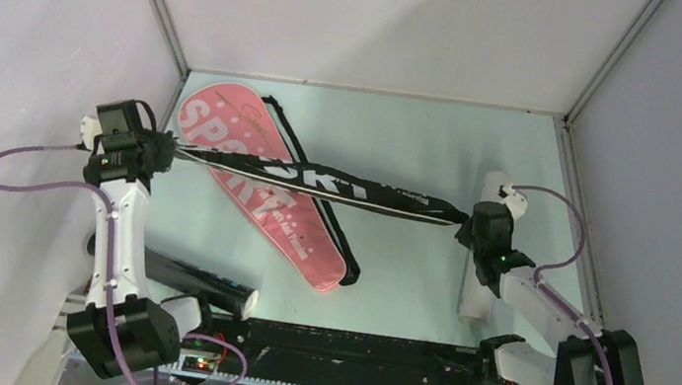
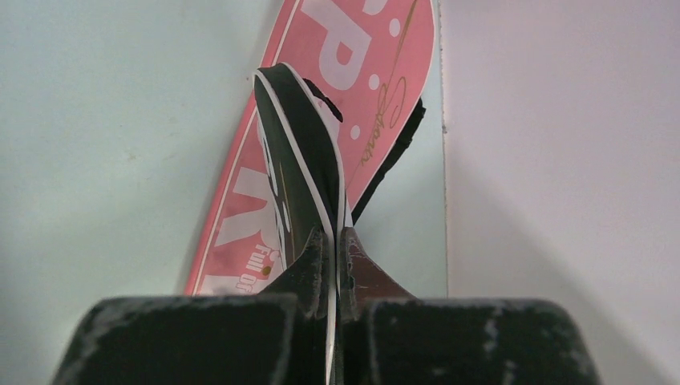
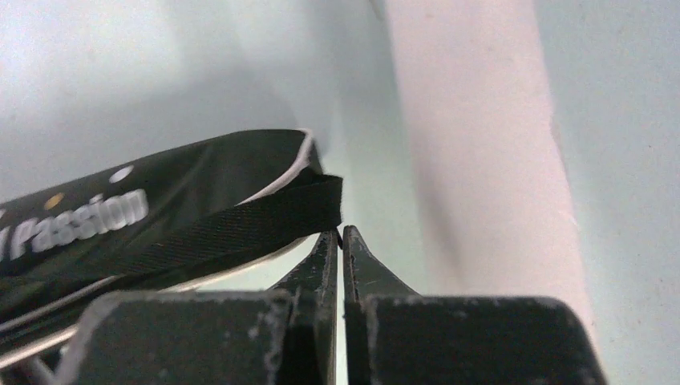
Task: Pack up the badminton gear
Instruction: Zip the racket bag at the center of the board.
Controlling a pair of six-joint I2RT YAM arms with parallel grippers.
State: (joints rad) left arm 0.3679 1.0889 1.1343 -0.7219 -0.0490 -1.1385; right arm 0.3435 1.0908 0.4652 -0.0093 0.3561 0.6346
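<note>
The left tool [image 2: 333,245] is pinched shut on the white-piped edge of the black cover [image 1: 318,182] at its broad end; the right tool [image 3: 342,241] is closed on the webbing at the narrow end, holding by its very tips. Gripped at both ends, the black cover hangs stretched above the desk [image 1: 424,134], crossing over the pink cover [image 1: 302,243] that lies flat beneath; this probably keeps the limp fabric straight and off the pink cover while it is moved. A white tube [image 1: 476,295] lies under the right arm; a black tube [image 1: 206,281] lies near the left base. The shallow right grip looks liable to slip.
</note>
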